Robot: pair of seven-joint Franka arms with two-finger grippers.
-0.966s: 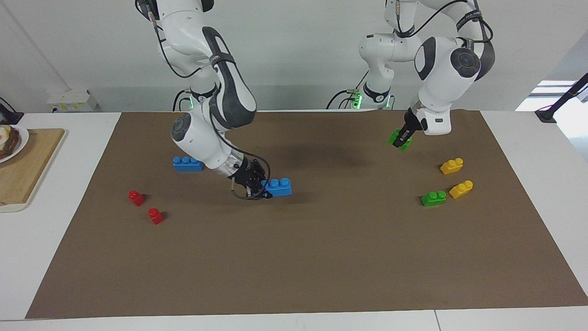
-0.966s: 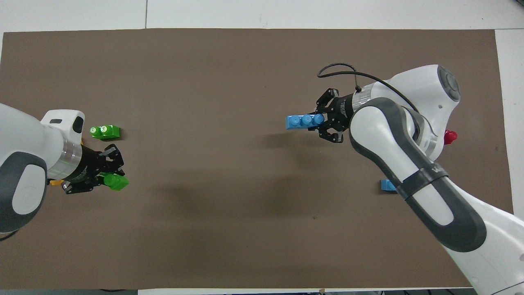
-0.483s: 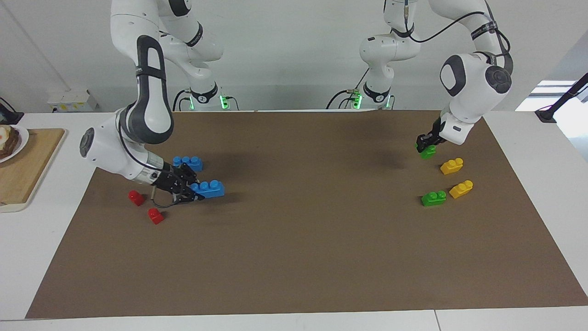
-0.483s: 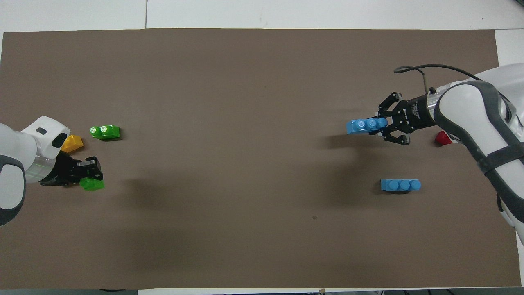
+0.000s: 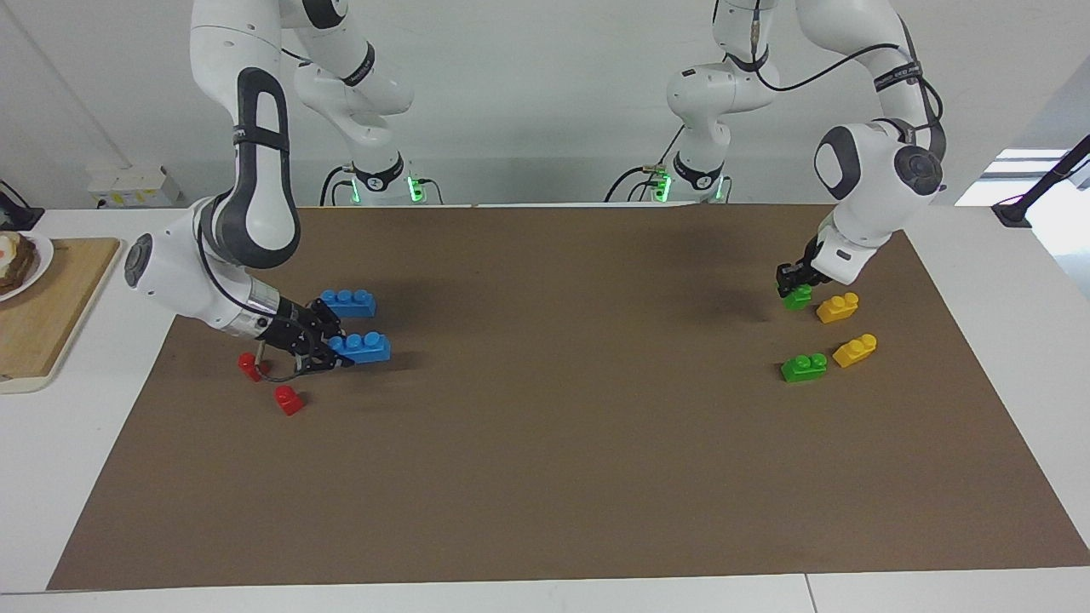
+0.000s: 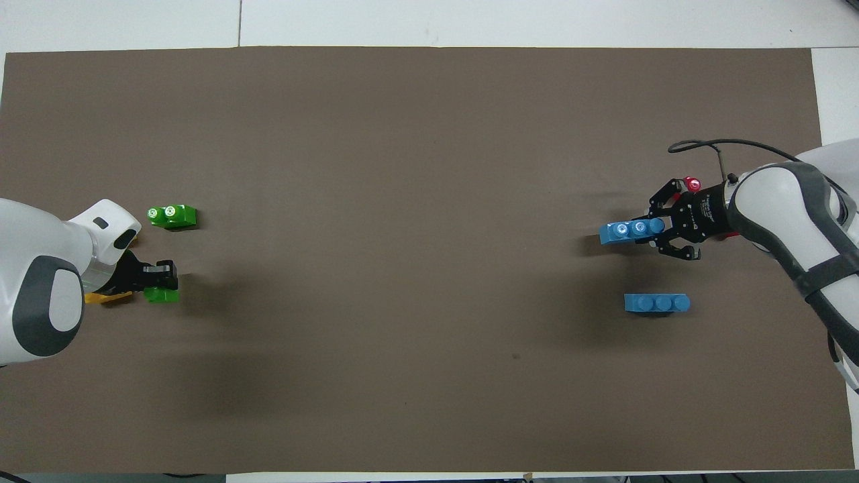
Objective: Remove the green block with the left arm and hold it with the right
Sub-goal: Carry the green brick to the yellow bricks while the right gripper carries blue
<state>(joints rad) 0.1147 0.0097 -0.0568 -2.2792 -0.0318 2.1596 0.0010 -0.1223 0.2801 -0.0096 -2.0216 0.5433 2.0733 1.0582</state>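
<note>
On the brown mat (image 5: 545, 477), left gripper (image 5: 796, 285) jaws pinching studded green block (image 5: 799, 297), right gripper (image 5: 328, 351) jaws pinching blue brick (image 5: 362, 346).

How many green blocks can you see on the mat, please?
2: one green block held in the left hand beside a yellow brick; another green block lies free beside the other yellow brick.

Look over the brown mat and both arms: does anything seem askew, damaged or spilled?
Nothing stands out. The left claw holds a green block low beside a yellow brick; the right claw grips a blue brick by its end.
</note>
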